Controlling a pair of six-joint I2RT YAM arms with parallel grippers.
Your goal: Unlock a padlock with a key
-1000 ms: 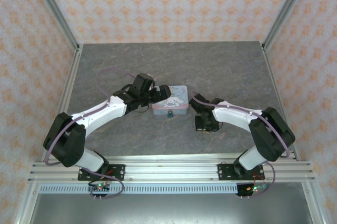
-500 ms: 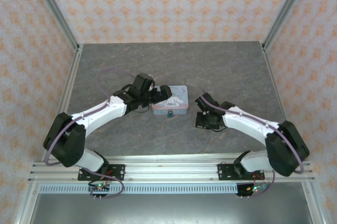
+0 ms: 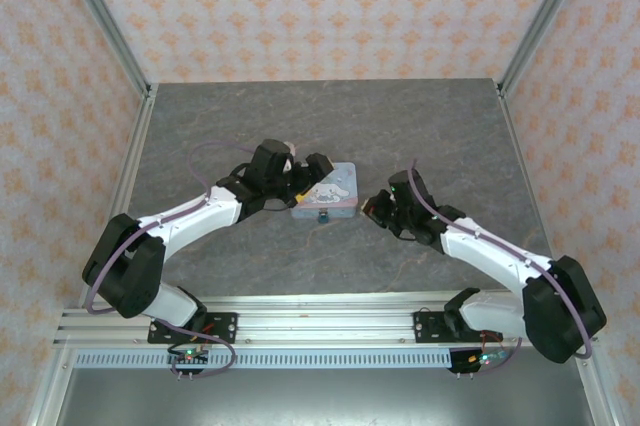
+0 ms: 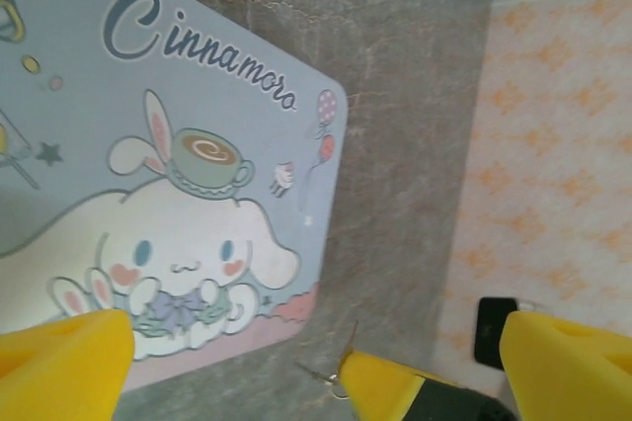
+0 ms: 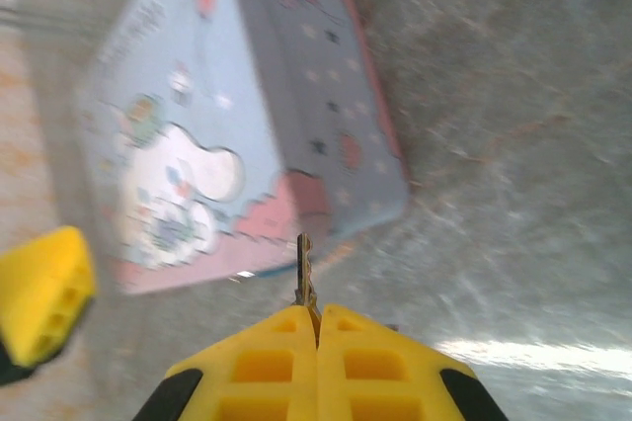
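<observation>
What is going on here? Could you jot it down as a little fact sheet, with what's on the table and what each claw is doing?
Surface: grey stone-look table
Box: pastel cartoon tin, lying flat, lid up
Lock: tiny blue padlock at the tin's near side
Left arm: left gripper open at the tin's left end, holding nothing
Right arm: right gripper shut on the key, tip pointing toward the tin
Progress: key apart from the padlock, not yet inserted
</observation>
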